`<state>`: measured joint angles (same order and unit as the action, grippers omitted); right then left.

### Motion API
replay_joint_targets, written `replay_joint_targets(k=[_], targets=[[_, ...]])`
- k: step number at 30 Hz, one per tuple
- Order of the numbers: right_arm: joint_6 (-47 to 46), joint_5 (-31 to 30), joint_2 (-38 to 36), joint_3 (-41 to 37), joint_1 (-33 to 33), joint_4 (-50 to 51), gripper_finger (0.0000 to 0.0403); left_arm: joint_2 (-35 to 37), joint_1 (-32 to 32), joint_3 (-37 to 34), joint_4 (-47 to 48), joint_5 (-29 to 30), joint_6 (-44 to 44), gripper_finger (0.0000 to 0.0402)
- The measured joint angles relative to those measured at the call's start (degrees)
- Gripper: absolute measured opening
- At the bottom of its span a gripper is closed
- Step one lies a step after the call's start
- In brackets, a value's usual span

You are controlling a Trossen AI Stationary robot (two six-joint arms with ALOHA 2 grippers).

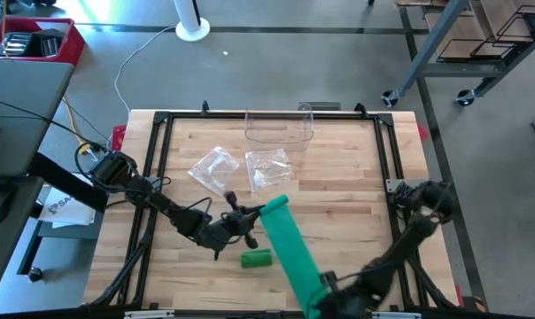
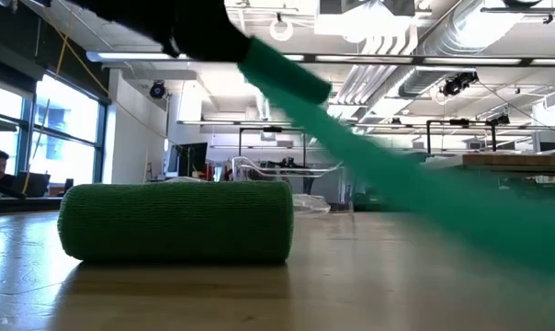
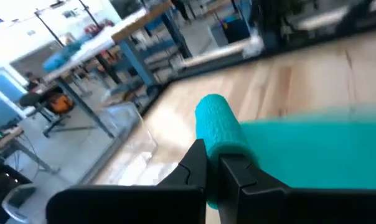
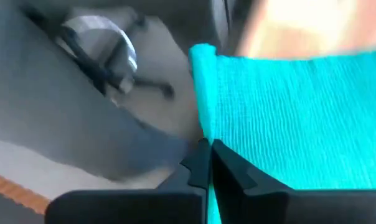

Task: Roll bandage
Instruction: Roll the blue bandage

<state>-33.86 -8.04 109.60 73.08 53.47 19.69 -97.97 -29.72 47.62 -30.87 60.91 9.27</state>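
Note:
A green bandage hangs above the table as a long strip (image 1: 292,250). Its rolled-up end (image 1: 275,208) is at my left gripper (image 1: 252,221), which is shut on it. Its unrolled end (image 1: 314,297), near the table's front edge, is at my right gripper (image 1: 325,291), also shut on it. In the low view the strip (image 2: 397,175) slants down from the dark gripper at the top left. A second green roll (image 1: 256,258) lies on its side on the wood, just left of the strip and apart from both grippers; it also shows in the low view (image 2: 176,221). My left gripper pinches the near end of the bandage's rolled-up part (image 3: 222,146) between its two shut fingers, coming in about level from the table's left. The roll sticks out beyond the fingertips, clear of the table, and the strip runs off from it sideways. My right gripper pinches the flat unrolled end of the bandage close to one edge (image 4: 214,134) between its two fingers, slanting down. The strip is lifted off the table and stretches flat, without sag, toward the other gripper.
Two crumpled clear plastic bags (image 1: 213,167) (image 1: 269,168) lie behind the bandage. A clear plastic box (image 1: 279,126) stands at the table's far edge. A black frame (image 1: 157,159) borders the tabletop. Bare wood lies to the right of the strip.

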Motion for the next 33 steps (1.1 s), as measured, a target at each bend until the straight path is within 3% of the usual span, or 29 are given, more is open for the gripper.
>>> replay_joint_targets(k=[3, 6, 13, 18, 24, 33], targets=[[-1.78, -6.13, -3.48, 6.58, 2.88, 6.65, 0.0001, 0.0, 1.09, -0.02, 3.73, -3.81, -2.62, 0.0001], [-2.35, -14.4, -4.48, 15.94, 5.7, 19.6, 0.0001, 0.0, 1.75, -0.02, 4.92, -8.01, -4.26, 0.0001], [-5.2, -34.87, -4.83, 38.65, 10.81, 48.37, 0.0, 0.0, 0.5, 0.0, 4.0, -10.37, -4.18, 0.0001], [-4.69, -48.23, -4.89, 50.15, 11.25, 61.25, 0.0, 0.0, -0.85, 0.0, 3.98, -14.16, -4.97, 0.0001], [2.75, -57.66, -4.9, 61.58, 8.62, 67.64, 0.0, 0.0, -2.16, 0.0, 4.3, -16.4, -6.26, 0.0001], [9.53, -61.36, -11.09, 60.08, 2.24, 66.38, 0.0, 0.0, -4.35, 0.0, 3.99, -16.47, -6.96, 0.0001]])
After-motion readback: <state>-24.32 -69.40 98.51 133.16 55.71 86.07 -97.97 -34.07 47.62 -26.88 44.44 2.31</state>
